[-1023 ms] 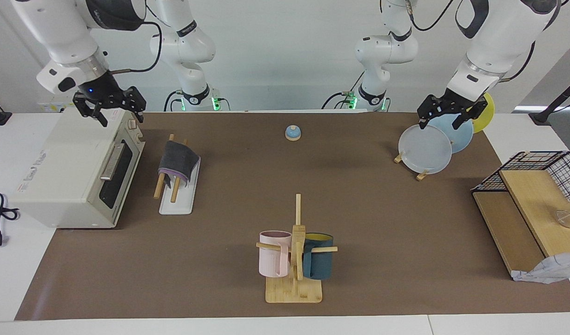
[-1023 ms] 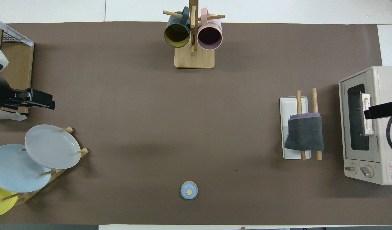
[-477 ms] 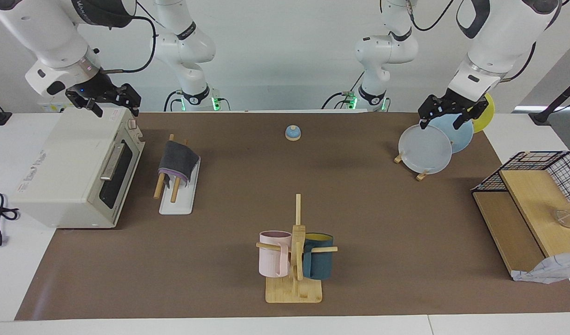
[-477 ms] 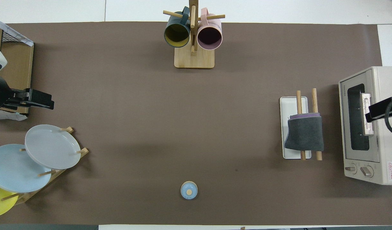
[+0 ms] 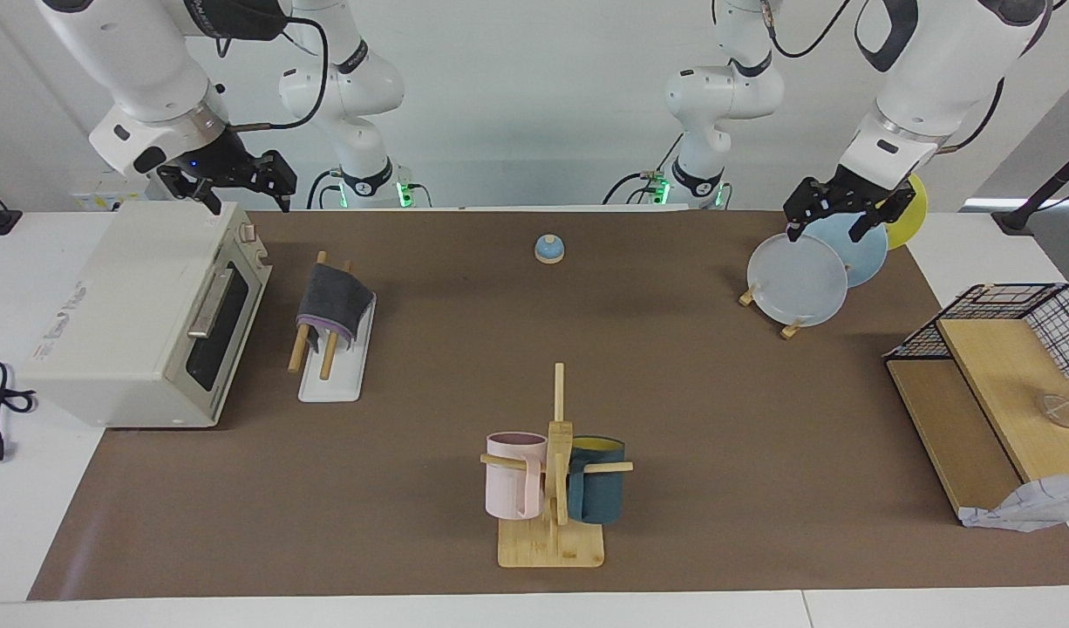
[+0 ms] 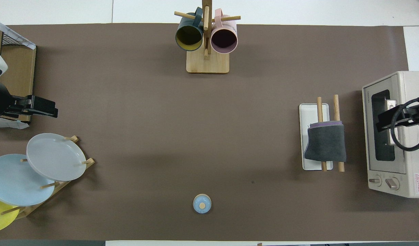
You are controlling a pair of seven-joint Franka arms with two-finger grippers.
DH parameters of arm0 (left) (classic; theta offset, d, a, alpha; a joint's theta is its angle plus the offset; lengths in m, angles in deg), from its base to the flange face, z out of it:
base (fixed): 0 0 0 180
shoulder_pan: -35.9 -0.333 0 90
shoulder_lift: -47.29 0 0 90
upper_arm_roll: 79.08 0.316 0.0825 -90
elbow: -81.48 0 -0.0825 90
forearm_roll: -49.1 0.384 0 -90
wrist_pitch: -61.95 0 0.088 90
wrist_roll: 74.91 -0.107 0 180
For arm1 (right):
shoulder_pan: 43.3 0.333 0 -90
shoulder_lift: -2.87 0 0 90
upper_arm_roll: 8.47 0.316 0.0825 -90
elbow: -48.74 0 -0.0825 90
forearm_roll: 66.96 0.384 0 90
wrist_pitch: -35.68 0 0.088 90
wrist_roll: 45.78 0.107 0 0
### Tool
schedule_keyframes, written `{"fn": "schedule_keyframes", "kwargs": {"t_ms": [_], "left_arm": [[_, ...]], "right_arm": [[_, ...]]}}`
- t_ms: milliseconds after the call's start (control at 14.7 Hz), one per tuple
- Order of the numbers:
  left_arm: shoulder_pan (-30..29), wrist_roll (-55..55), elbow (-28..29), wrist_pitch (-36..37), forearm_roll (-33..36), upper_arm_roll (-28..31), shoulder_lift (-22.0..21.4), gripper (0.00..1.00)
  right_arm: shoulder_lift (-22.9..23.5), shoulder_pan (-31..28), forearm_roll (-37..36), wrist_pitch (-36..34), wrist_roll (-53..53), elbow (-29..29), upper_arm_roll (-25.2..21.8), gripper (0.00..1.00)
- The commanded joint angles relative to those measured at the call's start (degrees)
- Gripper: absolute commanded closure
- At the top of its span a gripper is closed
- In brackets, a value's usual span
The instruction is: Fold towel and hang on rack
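The towel (image 5: 332, 301) (image 6: 325, 147) hangs folded over the rack's two wooden rods, dark grey face out with a purple edge showing. The rack (image 5: 334, 379) (image 6: 307, 112) stands on its white base beside the toaster oven, toward the right arm's end of the table. My right gripper (image 5: 245, 199) (image 6: 383, 120) hovers open and empty over the oven's front top edge, clear of the towel. Beside the plate stand, my left gripper (image 5: 827, 231) (image 6: 49, 110) waits, open and empty.
A white toaster oven (image 5: 142, 314) sits beside the rack. A plate stand with grey, blue and yellow plates (image 5: 798, 279) is at the left arm's end, with a wire-and-wood shelf (image 5: 992, 384) nearby. A mug tree (image 5: 554, 475) and a small blue bell (image 5: 548, 249) stand mid-table.
My right gripper swung toward the oven's front edge, nearer the rack. The left gripper and the towel have stayed put.
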Motion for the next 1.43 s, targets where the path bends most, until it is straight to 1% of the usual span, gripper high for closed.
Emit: {"fn": "schedule_keyframes", "kwargs": {"t_ms": [0, 136, 341, 614, 886, 955, 1364], "left_arm": [[-0.1, -0.6, -0.1, -0.1, -0.6, 0.3, -0.2, 0.00], [-0.1, -0.6, -0.1, 0.1, -0.6, 0.3, -0.2, 0.00], [-0.1, -0.6, 0.0, -0.1, -0.6, 0.3, -0.2, 0.00], [-0.1, -0.6, 0.0, -0.1, -0.6, 0.3, -0.2, 0.00], [-0.1, -0.6, 0.1, 0.1, -0.6, 0.3, -0.5, 0.00], [-0.1, -0.6, 0.1, 0.0, -0.6, 0.3, -0.5, 0.00], [-0.2, -0.6, 0.1, 0.0, -0.6, 0.3, -0.5, 0.00]], "right_arm": [[-0.2, -1.1, -0.4, 1.3, 0.8, 0.7, -0.9, 0.00], [0.1, -1.2, -0.5, 1.3, 0.9, 0.5, -0.6, 0.00], [0.2, -3.8, 0.0, 1.3, 0.9, 0.6, 0.6, 0.00], [0.7, -4.7, -0.7, 1.6, 1.0, 0.3, 2.0, 0.00], [0.3, -6.8, 0.1, 0.6, 0.9, 0.8, 2.9, 0.00], [0.3, -7.0, 0.0, 0.6, 0.9, 0.7, 3.7, 0.00], [0.4, -7.1, -0.2, 1.2, 1.0, 0.6, 3.8, 0.00]]}}
